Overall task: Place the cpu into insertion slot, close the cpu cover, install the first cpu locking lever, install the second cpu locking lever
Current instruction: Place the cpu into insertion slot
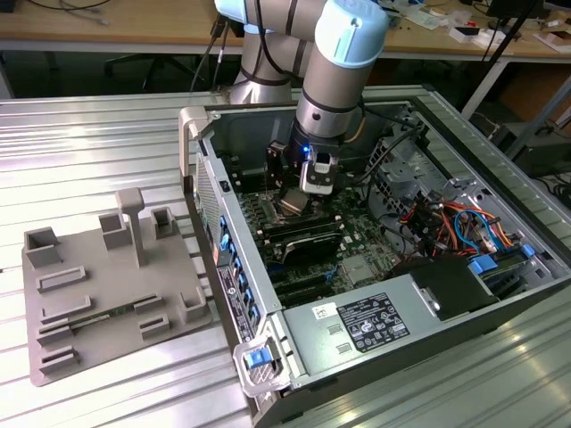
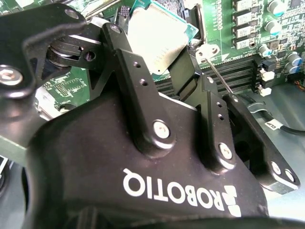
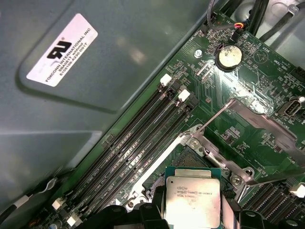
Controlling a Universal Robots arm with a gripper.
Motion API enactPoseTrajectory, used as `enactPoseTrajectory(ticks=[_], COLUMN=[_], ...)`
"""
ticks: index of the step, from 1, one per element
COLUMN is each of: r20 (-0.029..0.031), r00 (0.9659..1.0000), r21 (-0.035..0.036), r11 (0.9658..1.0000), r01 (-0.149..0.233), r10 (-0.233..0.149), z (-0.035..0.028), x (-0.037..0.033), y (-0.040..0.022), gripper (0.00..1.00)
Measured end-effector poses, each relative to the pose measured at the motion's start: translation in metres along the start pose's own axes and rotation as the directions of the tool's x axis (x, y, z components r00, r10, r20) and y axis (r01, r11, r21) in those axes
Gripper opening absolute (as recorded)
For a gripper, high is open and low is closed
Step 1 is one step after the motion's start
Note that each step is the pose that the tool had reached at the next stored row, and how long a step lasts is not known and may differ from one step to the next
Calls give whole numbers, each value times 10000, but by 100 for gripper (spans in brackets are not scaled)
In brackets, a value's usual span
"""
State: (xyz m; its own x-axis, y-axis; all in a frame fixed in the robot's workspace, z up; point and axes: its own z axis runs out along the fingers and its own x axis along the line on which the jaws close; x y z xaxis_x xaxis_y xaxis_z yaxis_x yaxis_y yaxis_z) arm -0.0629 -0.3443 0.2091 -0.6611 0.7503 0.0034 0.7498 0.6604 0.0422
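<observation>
Silvery cpu [image 3: 193, 198] in tool [image 3: 190, 210] grip, just beside insertion slot [image 3: 188, 155].

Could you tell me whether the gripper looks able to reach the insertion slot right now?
Probably yes: the gripper holds the cpu close by the insertion slot, and the cpu cover appears swung open, leaving the recess uncovered.

A ribbed silver metal bench [image 1: 89, 143] catches bright glare. Behind it stands a long light wooden desk [image 1: 134, 36] strewn with cables [image 1: 85, 13].
</observation>
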Motion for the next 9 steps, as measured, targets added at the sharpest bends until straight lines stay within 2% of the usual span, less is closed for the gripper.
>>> enactPoseTrajectory(ticks=[9], r20=[1], r00=[10000], r21=[0], r11=[10000], r01=[-44], r10=[44], z=[3], x=[0], y=[0], gripper=[55])
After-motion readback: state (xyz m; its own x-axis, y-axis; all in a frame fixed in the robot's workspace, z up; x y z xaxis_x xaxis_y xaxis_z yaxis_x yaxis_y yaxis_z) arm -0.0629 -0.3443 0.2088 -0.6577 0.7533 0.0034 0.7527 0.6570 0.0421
